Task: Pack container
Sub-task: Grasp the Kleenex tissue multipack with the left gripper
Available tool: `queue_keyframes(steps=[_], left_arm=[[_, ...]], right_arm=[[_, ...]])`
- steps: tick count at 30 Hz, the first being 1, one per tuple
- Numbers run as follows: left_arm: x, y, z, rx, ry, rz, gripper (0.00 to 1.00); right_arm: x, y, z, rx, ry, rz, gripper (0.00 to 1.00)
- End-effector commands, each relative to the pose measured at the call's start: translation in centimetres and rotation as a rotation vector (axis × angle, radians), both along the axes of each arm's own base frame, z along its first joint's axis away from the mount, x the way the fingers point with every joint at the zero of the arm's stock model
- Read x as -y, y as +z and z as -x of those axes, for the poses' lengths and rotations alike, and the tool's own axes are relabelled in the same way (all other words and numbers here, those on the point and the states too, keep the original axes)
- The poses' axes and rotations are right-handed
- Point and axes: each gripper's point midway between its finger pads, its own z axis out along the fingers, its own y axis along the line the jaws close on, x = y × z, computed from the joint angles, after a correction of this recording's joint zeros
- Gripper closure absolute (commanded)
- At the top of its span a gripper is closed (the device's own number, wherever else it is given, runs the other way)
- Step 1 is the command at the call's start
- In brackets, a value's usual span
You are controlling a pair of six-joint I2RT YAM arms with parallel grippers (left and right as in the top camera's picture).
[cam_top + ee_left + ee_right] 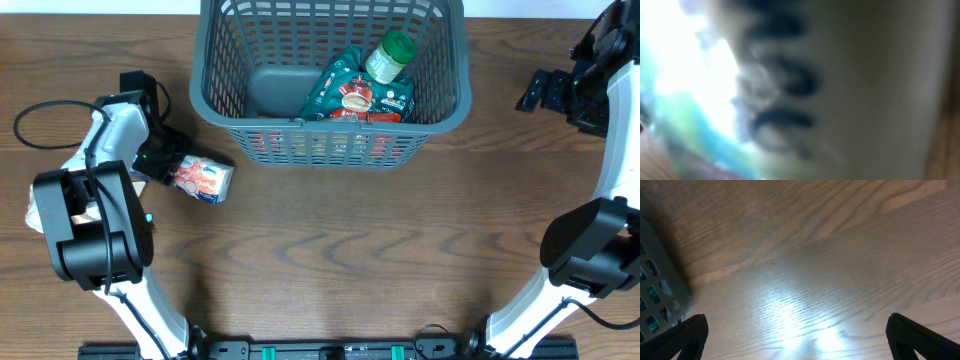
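Observation:
The container is a large dark grey lattice basket at the top centre of the overhead view. In it lie a green-capped bottle, teal packets and a red packet. A white and pink snack packet lies on the table left of the basket. My left gripper is at the packet's left end and seems shut on it. The packet fills the blurred left wrist view and hides the fingers. My right gripper is open and empty, right of the basket, above bare table.
The basket's corner shows at the left edge of the right wrist view. A black cable loops at the far left. A pale object lies by the left arm's wrist. Both arm bases stand at the front edge, either side of the middle.

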Motion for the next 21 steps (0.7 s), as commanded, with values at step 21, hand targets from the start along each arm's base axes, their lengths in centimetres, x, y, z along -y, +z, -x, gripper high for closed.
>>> queue_keyframes(steps=[21], left_arm=[[0.0, 6.6, -1.4, 0.184, -0.199, -0.041, 0.94]], right_arm=[[0.0, 0.1, 0.0, 0.002, 0.021, 0.002, 0.01]])
